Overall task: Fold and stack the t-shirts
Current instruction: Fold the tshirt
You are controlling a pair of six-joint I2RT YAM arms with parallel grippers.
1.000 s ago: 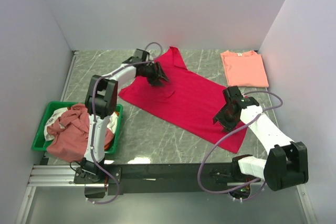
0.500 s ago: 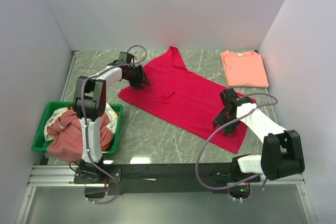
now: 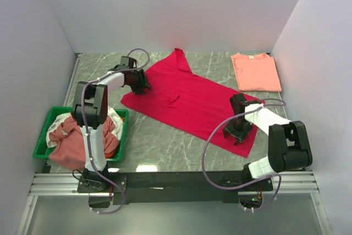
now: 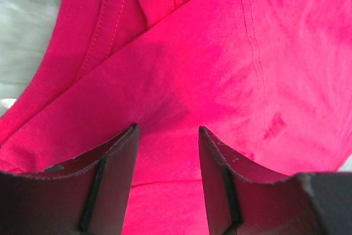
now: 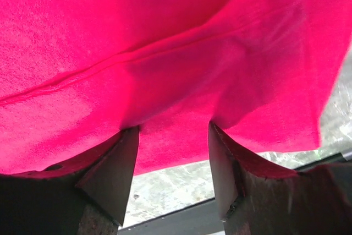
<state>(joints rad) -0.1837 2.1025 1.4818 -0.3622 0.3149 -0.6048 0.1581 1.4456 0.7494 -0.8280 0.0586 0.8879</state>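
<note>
A crimson-red t-shirt (image 3: pixel 187 100) lies spread flat and slanted across the marble table. My left gripper (image 3: pixel 141 85) rests on the shirt's left edge, near a sleeve. In the left wrist view that gripper (image 4: pixel 168 127) is open, its tips down on the red cloth (image 4: pixel 220 53) beside a fold. My right gripper (image 3: pixel 237 132) sits on the shirt's near right corner. The right wrist view shows it (image 5: pixel 173 126) open too, tips touching the cloth (image 5: pixel 165 37) just above the hem. A salmon-pink t-shirt (image 3: pixel 256 71) lies folded at the back right.
A green tray (image 3: pixel 124 130) at the near left holds a heap of dusty rose and white t-shirts (image 3: pixel 69 138). White walls close in the table on three sides. A black rail (image 3: pixel 181 180) runs along the near edge.
The left gripper has moved left from the shirt's middle to its left edge, and the shirt shifted a little left. The right gripper has dropped towards the near right corner.
</note>
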